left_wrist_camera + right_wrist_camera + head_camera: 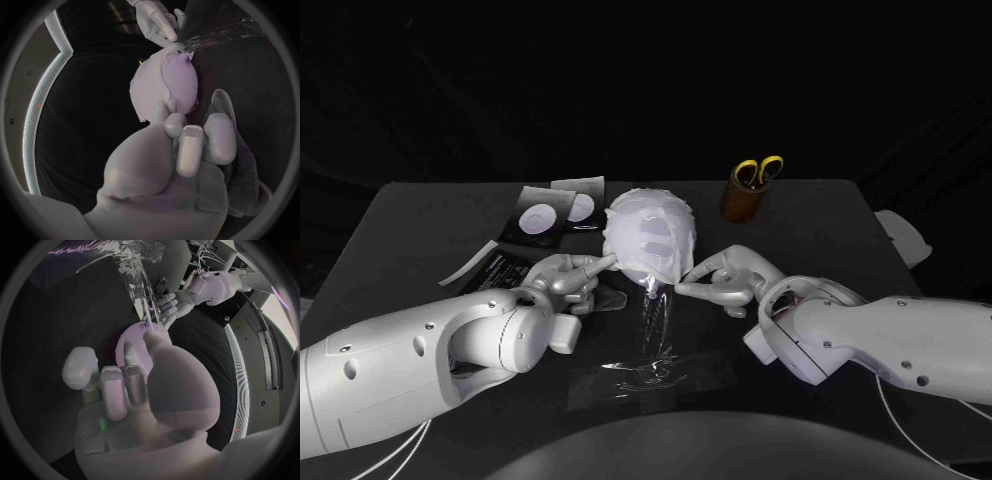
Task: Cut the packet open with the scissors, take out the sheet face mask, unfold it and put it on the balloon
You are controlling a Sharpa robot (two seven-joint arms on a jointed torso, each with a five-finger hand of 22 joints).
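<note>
Balloon (181, 82) lies mid-counter (430, 220), long axis pointing away from me, narrow end toward me. The sheet mask (643, 225) is draped over its top, pale and creased, covering most of what the head view shows.

My left hand (567, 280) is at the balloon's near-left side. One finger is stretched out with its tip on the mask and the rest are curled in; I cannot tell whether it pinches any of the sheet.

My right hand (726, 278) is at the near-right side. Its fingertips (170, 36) come together at the mask's lower edge by the narrow end; whether they grip or only touch, I cannot tell.

A strip of clear film (651, 350) runs from the narrow end toward me and lies crumpled on the counter between my arms.

Scissors (759, 172) with yellow handles stand blades-down in a brown cup (744, 202), behind and to the right of the balloon, well apart from both hands.

Dark packets (548, 215) with pale oval prints lie behind my left hand, and another packet (480, 265) lies to its left. Print too small to read.
</note>
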